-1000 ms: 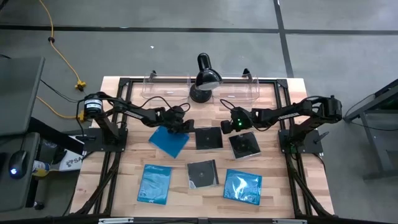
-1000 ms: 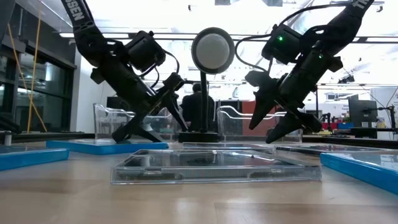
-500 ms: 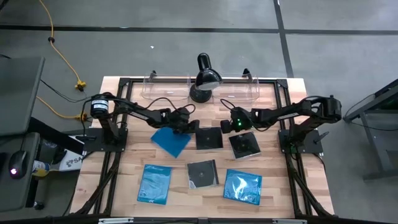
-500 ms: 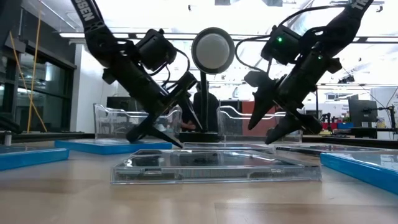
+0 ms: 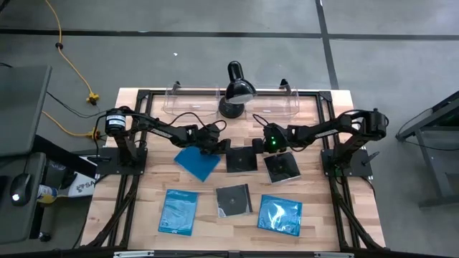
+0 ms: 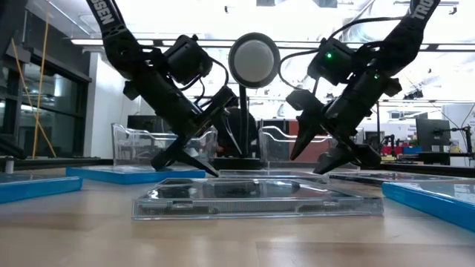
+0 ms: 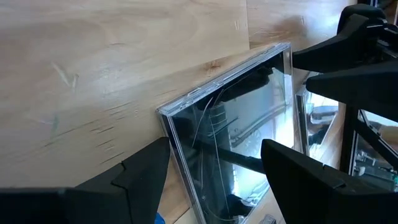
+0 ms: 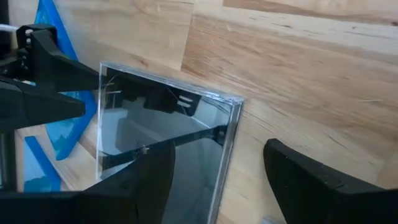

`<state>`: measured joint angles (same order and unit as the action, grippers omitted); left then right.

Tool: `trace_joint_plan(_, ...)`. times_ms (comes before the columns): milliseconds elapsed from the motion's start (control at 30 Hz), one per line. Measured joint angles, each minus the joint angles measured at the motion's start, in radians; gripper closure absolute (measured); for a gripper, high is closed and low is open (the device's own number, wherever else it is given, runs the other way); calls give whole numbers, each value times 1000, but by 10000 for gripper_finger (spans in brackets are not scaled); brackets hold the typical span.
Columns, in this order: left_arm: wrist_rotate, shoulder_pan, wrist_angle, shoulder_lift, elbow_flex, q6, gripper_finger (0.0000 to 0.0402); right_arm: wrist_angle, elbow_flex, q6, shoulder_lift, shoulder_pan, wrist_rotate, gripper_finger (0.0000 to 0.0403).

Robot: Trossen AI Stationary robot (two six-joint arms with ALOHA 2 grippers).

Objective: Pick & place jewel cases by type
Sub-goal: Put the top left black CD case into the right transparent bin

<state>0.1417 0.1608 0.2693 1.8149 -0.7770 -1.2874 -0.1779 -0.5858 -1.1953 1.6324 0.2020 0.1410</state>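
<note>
On the wooden bench (image 5: 143,193), going from the left, a blue jewel case (image 5: 178,212) lies near the front edge, and a second blue case (image 5: 196,163) lies tilted farther back, just left of the left pincer (image 5: 221,148). That pincer hovers low at the left edge of the middle dark jewel case (image 5: 241,159), its two fingers spread apart with the case's corner showing between them in the left wrist view; it grasps nothing. Behind this case stands a black desk lamp (image 5: 235,89), with clear plastic bins (image 5: 280,104) along the back edge of the bench. In front of it lies another dark case (image 5: 234,199). The right pincer (image 5: 259,147) hangs at the same middle case's right edge, facing the left one across it, fingers likewise wide and released. Just right of it sits a third dark case (image 5: 282,167), and a third blue case (image 5: 280,214) lies near the front right.
</note>
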Motion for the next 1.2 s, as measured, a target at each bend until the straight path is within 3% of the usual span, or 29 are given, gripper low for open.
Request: trace_joint_plan(1200, -45, 0, -8, 1, 3, 28, 147, -87, 0, -50, 72, -8, 60, 162)
